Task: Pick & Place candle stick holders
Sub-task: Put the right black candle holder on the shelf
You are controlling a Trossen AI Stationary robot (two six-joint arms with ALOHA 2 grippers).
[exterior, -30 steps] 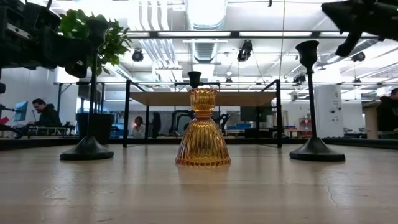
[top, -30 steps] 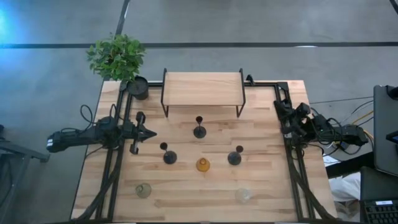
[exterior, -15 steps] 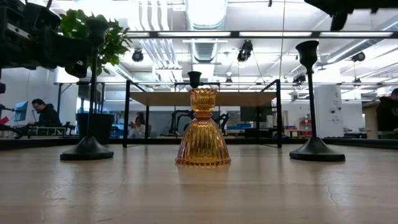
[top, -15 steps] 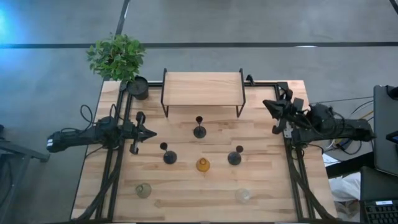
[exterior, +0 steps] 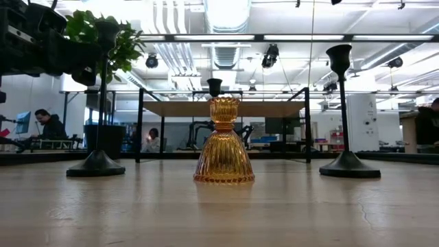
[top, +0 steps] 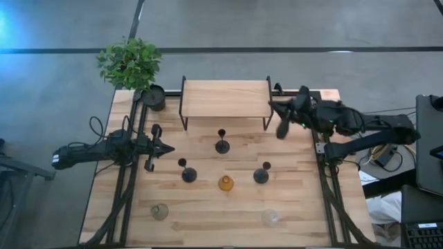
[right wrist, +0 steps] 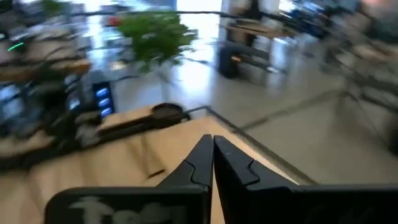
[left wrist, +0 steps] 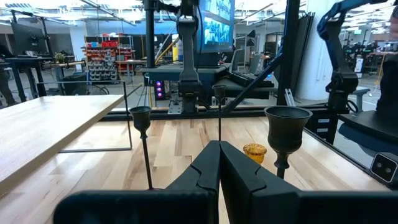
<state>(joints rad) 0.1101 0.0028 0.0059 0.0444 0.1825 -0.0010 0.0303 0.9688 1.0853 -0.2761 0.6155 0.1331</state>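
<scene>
Three black candle stick holders stand upright on their round bases on the wooden table: one in the middle, one to the left, one to the right. They also show in the low view, at the left, behind the amber vase and at the right. My left gripper is shut and empty, left of them; its wrist view looks at all three. My right gripper is shut and empty, in the air by the right end of the wooden shelf.
An amber glass vase stands between the front two holders. A greenish vase and a clear vase stand near the front edge. A plant in a black pot is at the far left corner. People sit in the room behind.
My right gripper has swung from the table's right edge toward the left and far side, up to the shelf's right end. It has turned about and risen out of the top of the low view. The holders have kept still.
</scene>
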